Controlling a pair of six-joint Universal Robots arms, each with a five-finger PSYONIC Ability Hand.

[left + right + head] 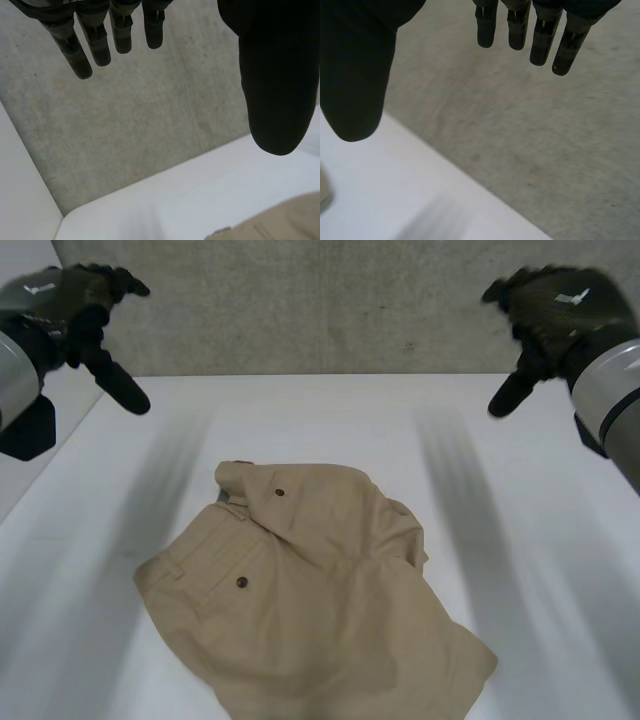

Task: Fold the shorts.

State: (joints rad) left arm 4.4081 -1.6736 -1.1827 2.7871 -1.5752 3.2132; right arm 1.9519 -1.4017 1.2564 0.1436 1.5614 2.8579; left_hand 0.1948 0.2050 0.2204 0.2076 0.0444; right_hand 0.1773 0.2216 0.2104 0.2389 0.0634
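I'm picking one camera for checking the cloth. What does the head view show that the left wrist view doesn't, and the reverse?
Head view: most of the beige shorts, rumpled with a flap folded over, and the right hand raised and open over the table. Left wrist view: the left hand from its palm side, fingers straight, holding nothing. Both: the left hand clear of the cloth, part of the shorts, white table, grey wall.
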